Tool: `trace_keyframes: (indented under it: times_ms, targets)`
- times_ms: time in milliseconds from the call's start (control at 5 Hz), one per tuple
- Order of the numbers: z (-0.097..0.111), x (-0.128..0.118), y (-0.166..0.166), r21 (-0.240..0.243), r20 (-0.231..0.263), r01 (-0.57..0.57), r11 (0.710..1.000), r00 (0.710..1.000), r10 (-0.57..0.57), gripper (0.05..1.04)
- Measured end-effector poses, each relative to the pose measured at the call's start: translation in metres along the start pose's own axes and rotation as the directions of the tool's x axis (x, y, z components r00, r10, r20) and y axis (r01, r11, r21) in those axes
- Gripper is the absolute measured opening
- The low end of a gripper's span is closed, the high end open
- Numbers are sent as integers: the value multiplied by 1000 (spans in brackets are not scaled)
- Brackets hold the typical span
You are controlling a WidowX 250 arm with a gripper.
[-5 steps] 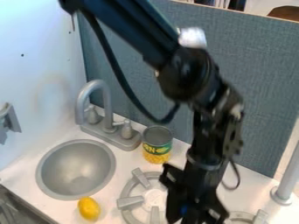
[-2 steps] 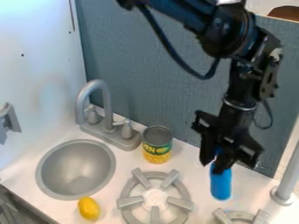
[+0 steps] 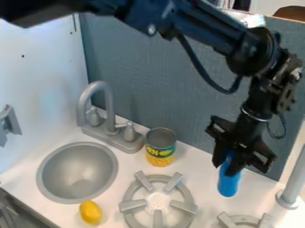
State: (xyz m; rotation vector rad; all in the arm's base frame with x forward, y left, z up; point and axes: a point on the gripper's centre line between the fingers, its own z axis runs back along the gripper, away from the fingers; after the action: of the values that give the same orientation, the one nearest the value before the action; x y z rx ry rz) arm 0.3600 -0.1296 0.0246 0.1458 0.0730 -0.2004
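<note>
Jaws of the black gripper (image 3: pixel 228 161) were closed around the upper part of a blue cylinder (image 3: pixel 228 183) toward the right of the camera view. The cylinder hung close to upright beside the nearer edge of one stove burner (image 3: pixel 158 201) and behind another burner (image 3: pixel 226 219), above the white counter (image 3: pixel 196 171); whether its base touched down, I could not tell.

It looked smooth and rounded, probably light and fairly stiff (a hollow plastic thing, at a guess, though its top was hidden in the grip). Such a surface could have slid or turned between the jaws, so a level squeeze across the sides seemed wise, nothing crushing. A high hold left the lower part free to swing; a grasp nearer the middle would have steadied it more, and the round walls offered no flat face to brace against.

Farther over, a corn can (image 3: pixel 160 151) stood between the burner and the grey faucet (image 3: pixel 109 104). A yellow lemon (image 3: pixel 91 212) lay just beside the round sink (image 3: pixel 77 173), and a grey post (image 3: pixel 290 189) rose near the right edge.
</note>
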Motion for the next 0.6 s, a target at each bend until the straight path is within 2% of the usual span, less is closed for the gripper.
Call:
trace_keyframes:
  times_ms: [200,400,600]
  targets:
    - [-13,9,0,-7,-50,13,1000,999,-13,343]
    - [-21,21,7,-50,-95,3,999,995,-8,343]
    - [-24,28,8,-65,-137,11,998,990,-20,343]
